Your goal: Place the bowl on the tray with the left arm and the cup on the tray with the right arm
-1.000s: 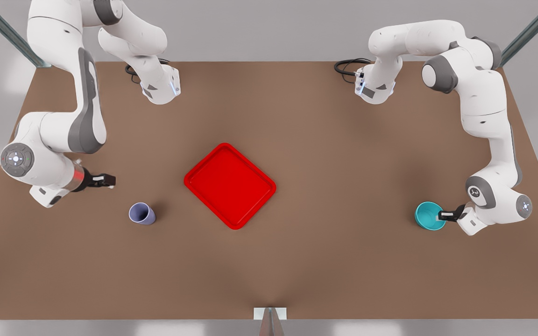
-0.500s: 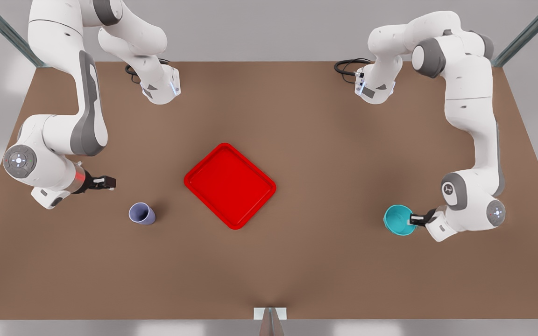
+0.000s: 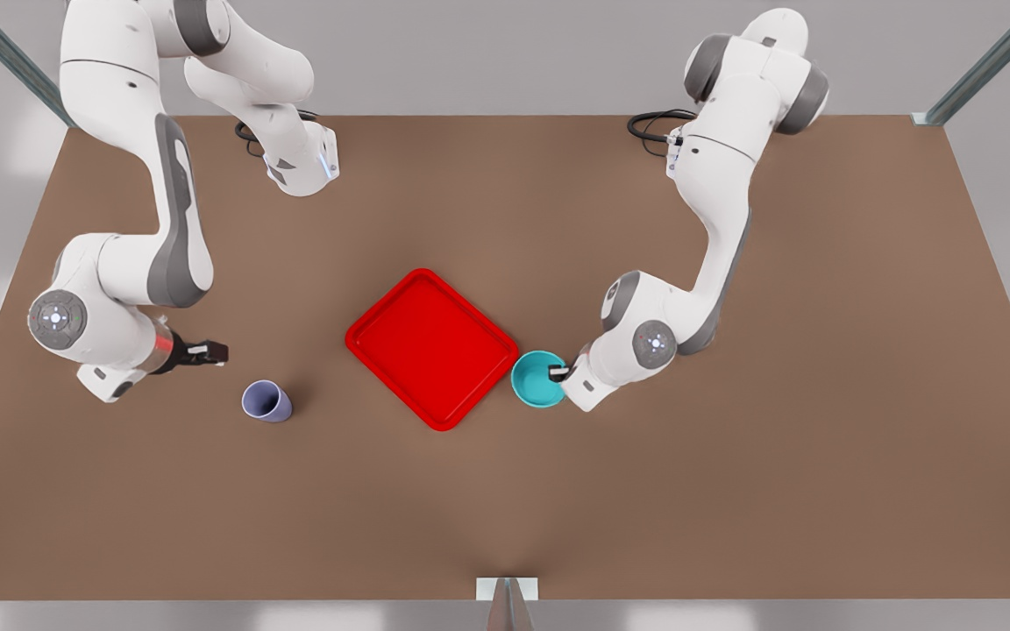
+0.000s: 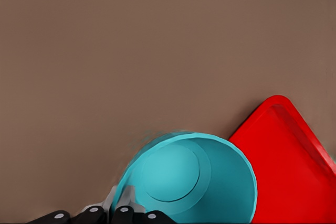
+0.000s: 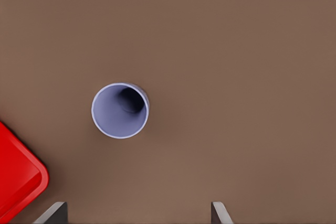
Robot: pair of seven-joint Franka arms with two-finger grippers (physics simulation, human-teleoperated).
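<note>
Left hand (image 3: pixel 563 372) is clamped on the bowl (image 3: pixel 537 379) rim and just hauled it from the frame's far right to right beside the tray (image 3: pixel 431 348), so placing comes next. Right hand (image 3: pixel 209 352) hangs spread above-left of the cup (image 3: pixel 266 401), waiting.

Tray (image 3: pixel 431 347) rim — beside carried bowl (image 3: pixel 537 379)

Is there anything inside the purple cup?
Nothing shows inside the cup. The right wrist view looks straight down into it: bare lavender walls and a dark shadow. What sits under the cup on the table is covered.
</note>
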